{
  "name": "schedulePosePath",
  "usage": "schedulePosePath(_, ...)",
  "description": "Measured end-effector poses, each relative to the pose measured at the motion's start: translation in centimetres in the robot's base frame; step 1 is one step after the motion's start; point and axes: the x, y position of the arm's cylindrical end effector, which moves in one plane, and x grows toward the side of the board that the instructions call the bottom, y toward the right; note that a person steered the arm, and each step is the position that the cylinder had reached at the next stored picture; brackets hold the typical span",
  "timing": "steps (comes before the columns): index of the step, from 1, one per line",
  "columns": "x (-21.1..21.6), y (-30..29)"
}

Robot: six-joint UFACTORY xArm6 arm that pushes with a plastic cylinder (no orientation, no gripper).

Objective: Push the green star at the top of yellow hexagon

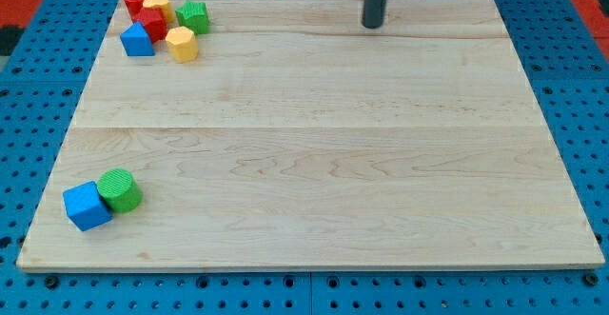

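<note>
- Camera view: my tip (pixel 373 26) at top centre of table (pixel 324 163) — bare rod, no hand, touching nothing.
- Green star (pixel 193 16) upper left, just above-right of yellow hexagon (pixel 181 44) — well apart from tip.
- Blue cube (pixel 87 206) touching green cylinder (pixel 120 189), lower left.

Eight blocks sit on the wooden board (pixel 314 163): two red (pixel 135 0) (pixel 152 23), two yellow (pixel 157 7) (pixel 182 44), two green (pixel 193 16) (pixel 120 190), two blue (pixel 137 40) (pixel 87 206). One rod, my tip (pixel 373 26).
</note>
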Motion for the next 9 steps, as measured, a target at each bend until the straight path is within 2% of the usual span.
schedulePosePath(1, -3.0, -7.9)
schedulePosePath(2, -3.5, -11.2)
schedulePosePath(3, -3.5, -12.0)
schedulePosePath(5, -3.6, -19.0)
schedulePosePath(7, -3.6, -22.0)
schedulePosePath(9, -3.6, -22.3)
